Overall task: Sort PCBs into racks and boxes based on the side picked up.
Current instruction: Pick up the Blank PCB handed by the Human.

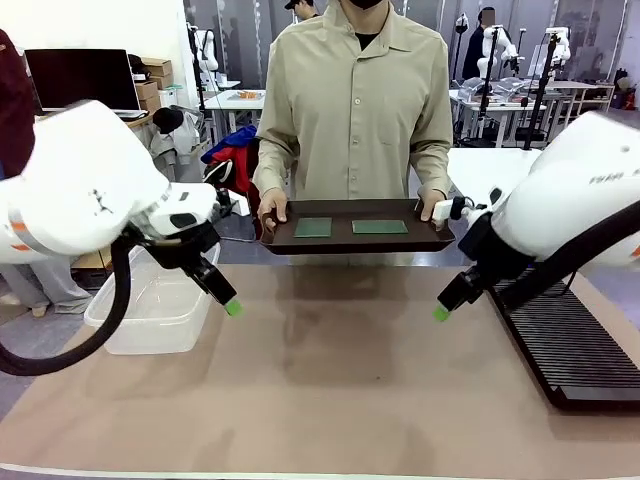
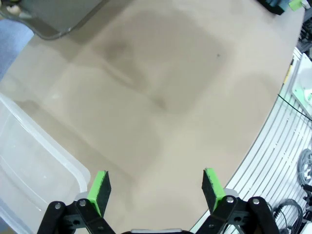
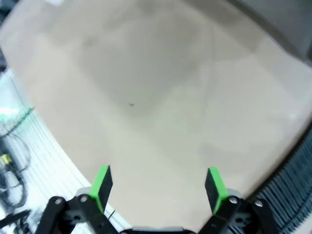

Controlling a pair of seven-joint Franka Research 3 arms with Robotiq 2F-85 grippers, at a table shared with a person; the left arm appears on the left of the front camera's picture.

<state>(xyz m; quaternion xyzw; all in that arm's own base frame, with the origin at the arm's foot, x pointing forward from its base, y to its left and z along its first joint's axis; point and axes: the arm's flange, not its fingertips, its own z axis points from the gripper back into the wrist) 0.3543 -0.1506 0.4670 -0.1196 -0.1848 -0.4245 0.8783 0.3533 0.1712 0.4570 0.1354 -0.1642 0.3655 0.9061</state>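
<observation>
**Both arms moving with grippers wide, boards offered on the tray**

My left fingers [image 1: 233, 306] and right fingers [image 1: 441, 313] are spread fully apart with nothing between them. Each pair hangs above bare surface [image 1: 340, 380]. The left wrist view shows the left pads [image 2: 101, 187] wide over plain tabletop, and the right wrist view shows the same for the right pads [image 3: 213, 187].

The work is out ahead of both pairs and roughly midway between them. A person holds a dark tray [image 1: 350, 246] at the far edge with one hand [image 1: 272, 210] on each end. It sits a little above the surface, so I read it as an offer rather than a drop-off. One PCB [image 1: 312, 228] lies flat on it beside a second PCB [image 1: 380, 227], the two apart and both green face up. That spacing gives either arm room to come down on its nearer board.

The destinations flank me sensibly. The clear box [image 1: 150, 325] sits just outboard of the left fingers, and the black slotted rack [image 1: 585, 350] sits just outboard of the right fingers. Each arm therefore has a short carry once it has a board.

Nothing has been sorted yet. I cannot tell from here which face goes to which container. Thin flat boards on a tray will be awkward to pinch, so I expect to need an edge approach.
</observation>
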